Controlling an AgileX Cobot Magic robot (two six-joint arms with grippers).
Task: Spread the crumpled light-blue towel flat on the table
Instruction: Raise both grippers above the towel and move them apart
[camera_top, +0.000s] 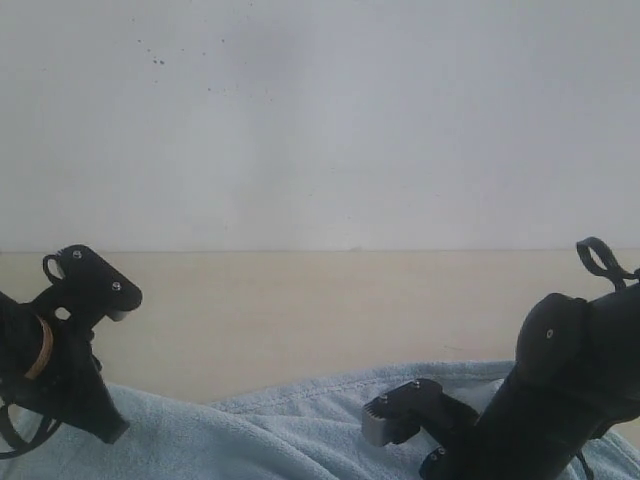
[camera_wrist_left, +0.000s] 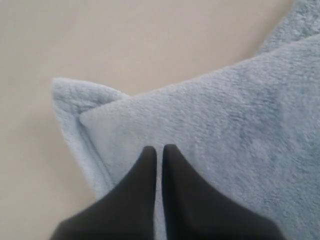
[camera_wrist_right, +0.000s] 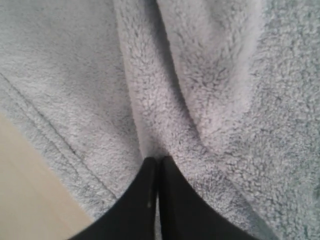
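Note:
The pale-blue towel (camera_top: 280, 430) lies rumpled along the near edge of the cream table (camera_top: 300, 310). In the left wrist view my left gripper (camera_wrist_left: 159, 148) is shut, its tips hovering over a flat part of the towel (camera_wrist_left: 225, 115) close to a corner (camera_wrist_left: 75, 95) that is folded over; nothing shows between the fingers. In the right wrist view my right gripper (camera_wrist_right: 159, 160) is shut, empty, just over a raised ridge (camera_wrist_right: 165, 110) of the towel (camera_wrist_right: 75, 75), and the folds run together at its tips. Both arms sit low at the sides of the exterior view.
A white speckled wall (camera_top: 320, 120) rises behind the table's far edge. Bare table (camera_wrist_left: 125, 40) lies beyond the folded corner, and a strip of table (camera_wrist_right: 25, 200) shows beside the stitched hem (camera_wrist_right: 55, 140) in the right wrist view.

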